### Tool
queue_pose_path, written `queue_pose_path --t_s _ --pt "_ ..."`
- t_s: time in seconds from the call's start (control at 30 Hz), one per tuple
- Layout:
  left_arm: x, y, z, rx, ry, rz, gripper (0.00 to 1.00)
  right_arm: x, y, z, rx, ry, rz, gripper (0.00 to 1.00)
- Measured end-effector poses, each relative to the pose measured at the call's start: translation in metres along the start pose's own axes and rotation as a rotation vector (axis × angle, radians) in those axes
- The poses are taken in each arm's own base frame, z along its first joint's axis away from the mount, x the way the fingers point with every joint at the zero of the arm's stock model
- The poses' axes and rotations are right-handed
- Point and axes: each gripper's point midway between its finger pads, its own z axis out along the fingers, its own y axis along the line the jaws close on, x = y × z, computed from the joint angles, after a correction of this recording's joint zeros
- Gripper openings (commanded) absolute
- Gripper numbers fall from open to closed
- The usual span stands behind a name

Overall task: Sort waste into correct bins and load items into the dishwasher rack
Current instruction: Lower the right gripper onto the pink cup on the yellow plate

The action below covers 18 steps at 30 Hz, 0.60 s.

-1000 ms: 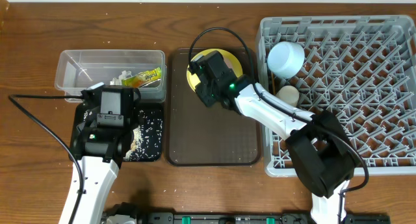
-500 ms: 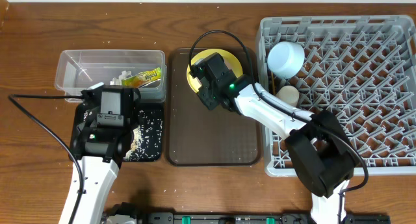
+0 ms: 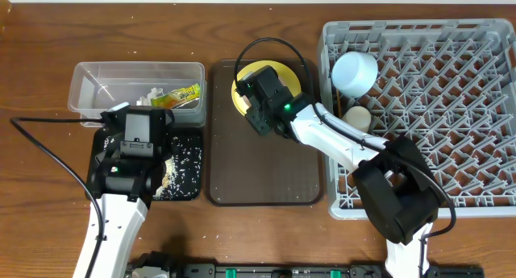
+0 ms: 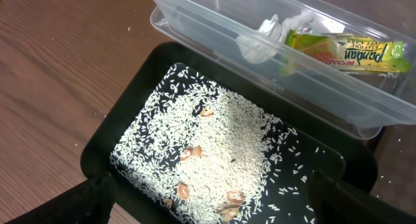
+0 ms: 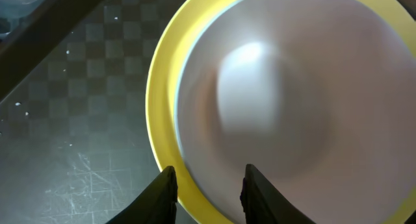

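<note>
On the tray (image 3: 266, 173), the parted right pincer (image 5: 208, 190) half hides the yellow plate (image 5: 162, 113).

tub (image 3: 85, 93) behind rice tray (image 3: 196, 185), left | plate (image 3: 266, 68) on serving tray (image 3: 266, 165), centre-back | rack (image 3: 451, 109) right: bowl (image 3: 355, 72), cup (image 3: 356, 117) inside

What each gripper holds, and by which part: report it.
Left gripper: nothing, open over the black tray. Right gripper: fingers straddle the yellow plate at its rim; grip unclear.
</note>
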Motion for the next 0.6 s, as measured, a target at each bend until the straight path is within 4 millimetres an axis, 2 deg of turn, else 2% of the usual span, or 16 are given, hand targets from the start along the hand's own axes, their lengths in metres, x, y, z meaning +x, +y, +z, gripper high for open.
queue_pose_path --t_s 0.1,0.3,0.6 --pt "0.0000 0.0000 0.0000 0.000 0.000 0.000 0.96 0.0000 -0.0005 0.0000 0.003 0.000 -0.002 0.24" --pt "0.0000 0.0000 0.0000 0.000 0.000 0.000 0.96 0.0002 -0.0032 0.0000 0.019 0.001 -0.001 0.28" --pt "-0.0001 0.0000 0.0000 0.000 0.000 0.000 0.96 0.0004 -0.0071 -0.0001 0.041 0.003 -0.014 0.29"
